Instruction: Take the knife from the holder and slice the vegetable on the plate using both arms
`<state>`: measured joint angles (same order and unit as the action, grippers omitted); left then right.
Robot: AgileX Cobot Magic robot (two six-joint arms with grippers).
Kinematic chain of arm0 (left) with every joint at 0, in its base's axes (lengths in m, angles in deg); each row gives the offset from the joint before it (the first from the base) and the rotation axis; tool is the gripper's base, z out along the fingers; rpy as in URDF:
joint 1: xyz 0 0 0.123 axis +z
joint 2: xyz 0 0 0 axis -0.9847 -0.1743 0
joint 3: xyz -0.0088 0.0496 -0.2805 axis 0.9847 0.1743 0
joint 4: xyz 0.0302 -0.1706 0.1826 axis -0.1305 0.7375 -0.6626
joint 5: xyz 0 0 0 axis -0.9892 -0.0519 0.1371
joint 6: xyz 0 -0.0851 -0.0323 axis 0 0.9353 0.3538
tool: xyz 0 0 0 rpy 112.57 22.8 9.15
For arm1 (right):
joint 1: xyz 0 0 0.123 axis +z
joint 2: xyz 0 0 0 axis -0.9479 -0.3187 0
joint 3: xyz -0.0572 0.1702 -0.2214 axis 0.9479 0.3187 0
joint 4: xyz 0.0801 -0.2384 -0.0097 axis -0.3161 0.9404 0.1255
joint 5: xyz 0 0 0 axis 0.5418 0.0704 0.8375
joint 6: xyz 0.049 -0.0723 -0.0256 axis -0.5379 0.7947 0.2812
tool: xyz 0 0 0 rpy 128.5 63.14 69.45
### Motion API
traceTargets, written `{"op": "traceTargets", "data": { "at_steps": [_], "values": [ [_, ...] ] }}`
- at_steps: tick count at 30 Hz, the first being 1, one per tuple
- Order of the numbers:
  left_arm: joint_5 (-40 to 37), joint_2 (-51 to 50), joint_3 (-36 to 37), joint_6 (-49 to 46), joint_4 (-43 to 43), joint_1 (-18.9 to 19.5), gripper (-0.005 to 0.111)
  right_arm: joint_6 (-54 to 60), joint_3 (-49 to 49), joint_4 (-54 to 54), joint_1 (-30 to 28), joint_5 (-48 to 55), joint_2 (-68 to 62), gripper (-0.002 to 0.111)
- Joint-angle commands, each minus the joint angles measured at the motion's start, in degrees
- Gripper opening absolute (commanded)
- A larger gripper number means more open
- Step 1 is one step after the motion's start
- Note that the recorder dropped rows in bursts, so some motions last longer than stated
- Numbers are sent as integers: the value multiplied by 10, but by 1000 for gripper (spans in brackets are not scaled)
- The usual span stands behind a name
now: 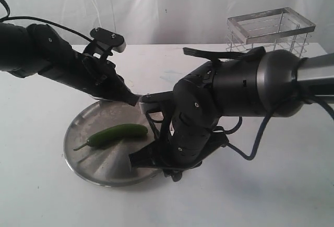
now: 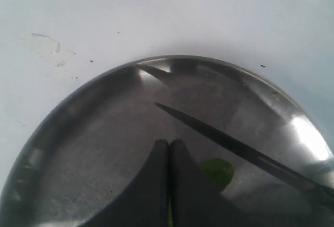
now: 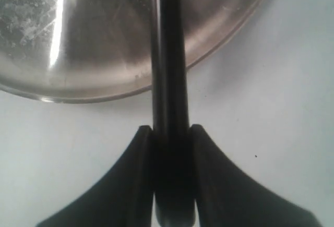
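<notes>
Surface: one white tabletop (image 1: 52,195) against a pale backdrop (image 1: 172,2). Items, one of each: a steel plate (image 1: 70,133); a green vegetable (image 1: 117,133) lying on it left of centre; a wire holder (image 1: 271,28) standing well apart at the far right. One knife (image 3: 169,55): my right hand (image 3: 171,133) clamps its black handle and the blade reaches over the plate. My left hand (image 2: 169,146) is closed on nothing and hangs over the plate near the vegetable.

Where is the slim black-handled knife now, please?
In the right wrist view the slim knife is clamped by its handle in the right gripper at the round steel plate's rim, blade reaching over the plate near the left gripper.
</notes>
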<state>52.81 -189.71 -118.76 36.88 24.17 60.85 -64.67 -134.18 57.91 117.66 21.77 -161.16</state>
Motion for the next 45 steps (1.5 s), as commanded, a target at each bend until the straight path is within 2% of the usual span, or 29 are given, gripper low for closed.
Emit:
{"op": "traceTargets", "data": {
  "at_steps": [1, 9, 20, 23, 27, 29, 45],
  "values": [
    [-2, -9, 3, -2, 35, 1, 0, -2, -1, 3, 0, 5, 1, 0],
    [-6, -26, 3, -3, 48, 1, 0, 69, -1, -60, 0, 13, 1, 0],
    [-11, -26, 3, -4, 89, 1, 0, 73, -1, -61, 0, 11, 0, 0],
    [-17, -26, 3, -51, 126, -3, 0, 73, -1, -60, 0, 11, 0, 0],
    [-38, -26, 3, -173, 203, -10, 0, 73, -1, -54, 0, 11, -4, 0],
    [-44, -26, 3, -204, 227, -10, 0, 72, -1, -53, 0, 9, -6, 0],
    [-20, -72, 3, -207, 231, -10, 0, 54, -1, -41, 0, -13, -12, 0]
  ]
}}
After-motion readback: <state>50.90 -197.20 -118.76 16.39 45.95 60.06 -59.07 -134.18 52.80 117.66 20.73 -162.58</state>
